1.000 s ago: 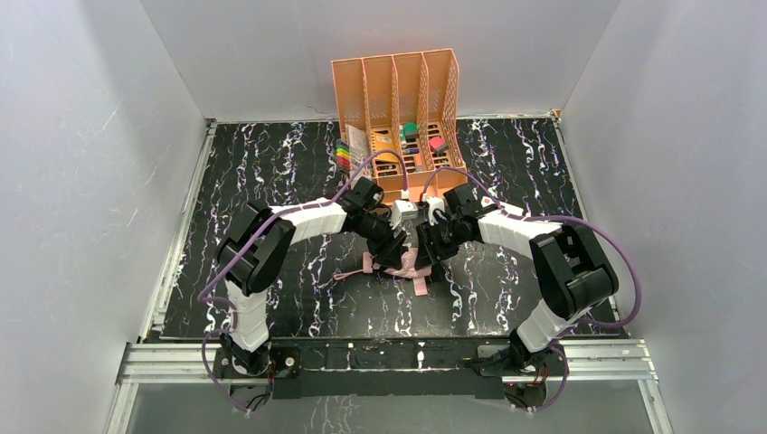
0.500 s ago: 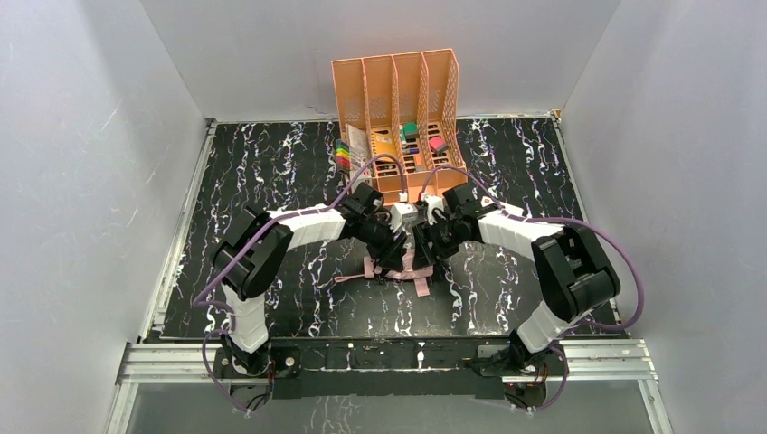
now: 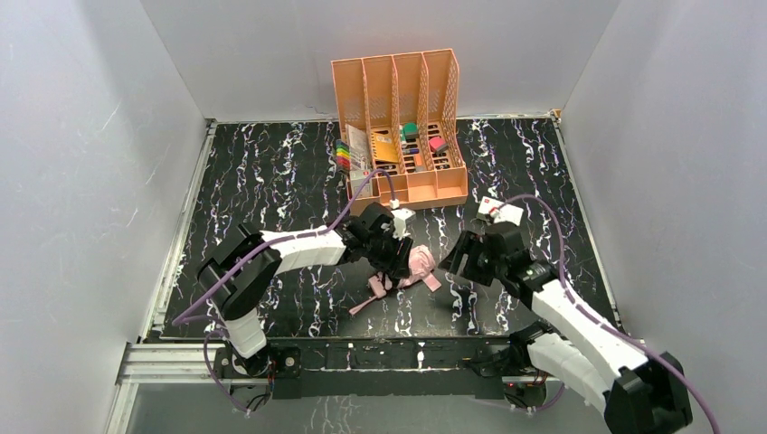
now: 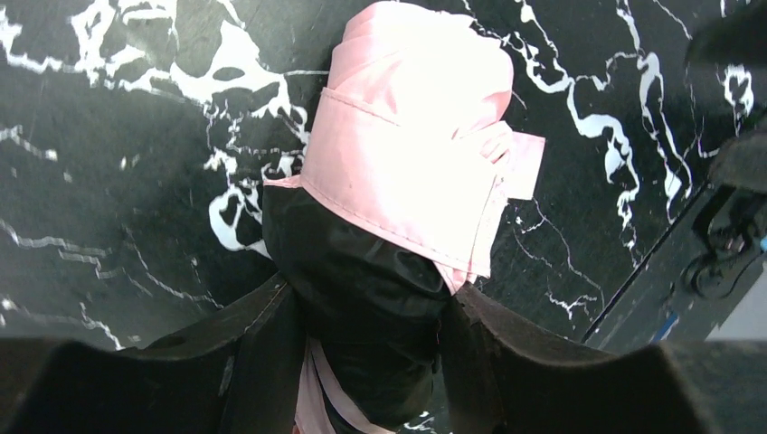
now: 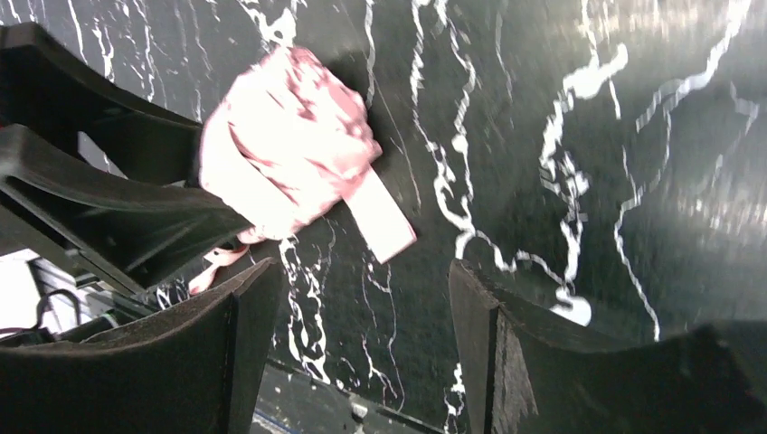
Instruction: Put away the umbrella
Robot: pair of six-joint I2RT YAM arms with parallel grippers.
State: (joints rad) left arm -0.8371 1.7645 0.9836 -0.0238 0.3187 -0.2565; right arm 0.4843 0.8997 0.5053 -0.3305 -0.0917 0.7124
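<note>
Folded umbrella (image 4: 398, 163), partly hidden in the left gripper (image 4: 366, 298).
In the left wrist view, its black end sinks between the jaws and is cut off at the bottom edge. The right wrist view is fairly sharp, showing the pink folds. From above, the items in the orange organiser (image 3: 398, 86) are too small to name.

Umbrella (image 3: 419, 264) lies on bench (image 3: 271, 172), mid-width, in the near half. Desk organiser (image 3: 398, 90) stands well behind it, at the far edge. Left fingers (image 4: 262, 353) sit either side of the umbrella's left end, pressed against it. Right fingers (image 5: 506, 362) hang just right of the umbrella, apart from it, spread wide over bench. Strap (image 3: 364, 305) trails near-left.
</note>
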